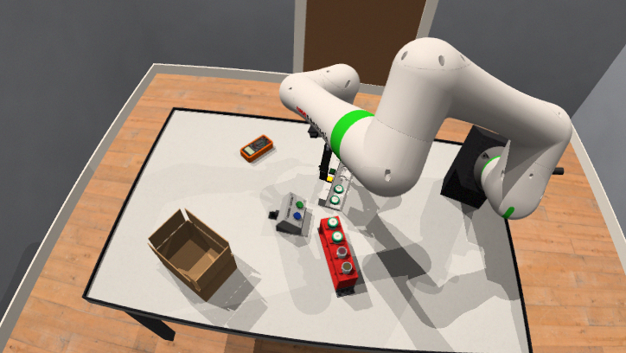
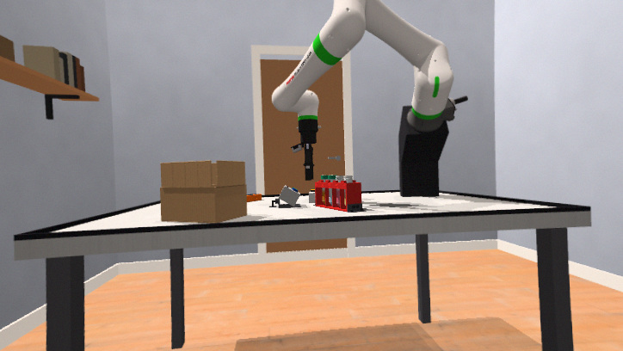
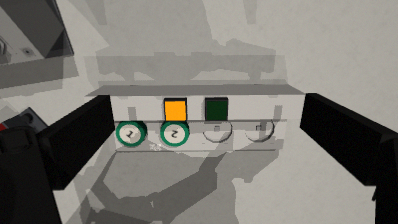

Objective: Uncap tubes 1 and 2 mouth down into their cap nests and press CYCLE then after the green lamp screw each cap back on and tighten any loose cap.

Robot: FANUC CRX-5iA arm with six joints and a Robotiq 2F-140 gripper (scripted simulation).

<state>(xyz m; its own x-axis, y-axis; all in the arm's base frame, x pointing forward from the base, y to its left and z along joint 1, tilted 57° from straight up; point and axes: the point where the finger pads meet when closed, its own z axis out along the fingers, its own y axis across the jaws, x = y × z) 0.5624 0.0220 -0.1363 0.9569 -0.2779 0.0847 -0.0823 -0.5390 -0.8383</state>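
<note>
Arm over cap tray, gripper spread wide, holding nothing.
Red decapping station: tubes 1, 2 uncapped. Cap tray: amber lamp lit, green lamp dark; cap 1 and cap 2 in nests.

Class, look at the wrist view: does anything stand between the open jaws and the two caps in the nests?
Nothing visible does. The gripper hangs open above the cap tray, and cap 1 and cap 2 lie uncovered below. The amber lamp is lit.
</note>
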